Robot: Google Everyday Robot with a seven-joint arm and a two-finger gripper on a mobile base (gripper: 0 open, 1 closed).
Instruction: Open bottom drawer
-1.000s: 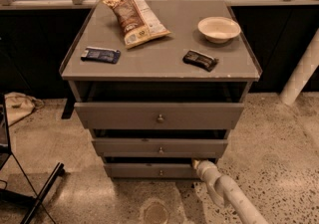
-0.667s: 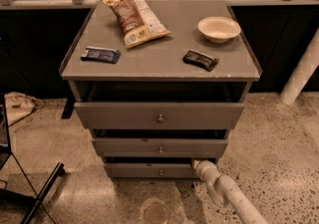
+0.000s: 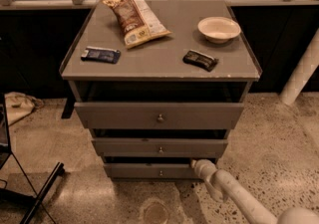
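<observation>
The bottom drawer (image 3: 144, 170) is the lowest of three grey drawers in a small cabinet. It has a slim flat front and a small round metal knob (image 3: 160, 172), and it stands slightly out from the frame. My gripper (image 3: 196, 166) is at the end of the white arm (image 3: 234, 193) that comes in from the lower right. It sits at the right end of the bottom drawer's front, to the right of the knob. The middle drawer (image 3: 159, 147) and the tall top drawer (image 3: 159, 115) above it also stand a little out.
On the cabinet top (image 3: 164, 61) lie a chip bag (image 3: 134, 19), a white bowl (image 3: 218, 29), a blue packet (image 3: 100, 55) and a dark packet (image 3: 200, 60). A black stand (image 3: 30, 193) is on the floor at left. A white post (image 3: 301, 68) is at right.
</observation>
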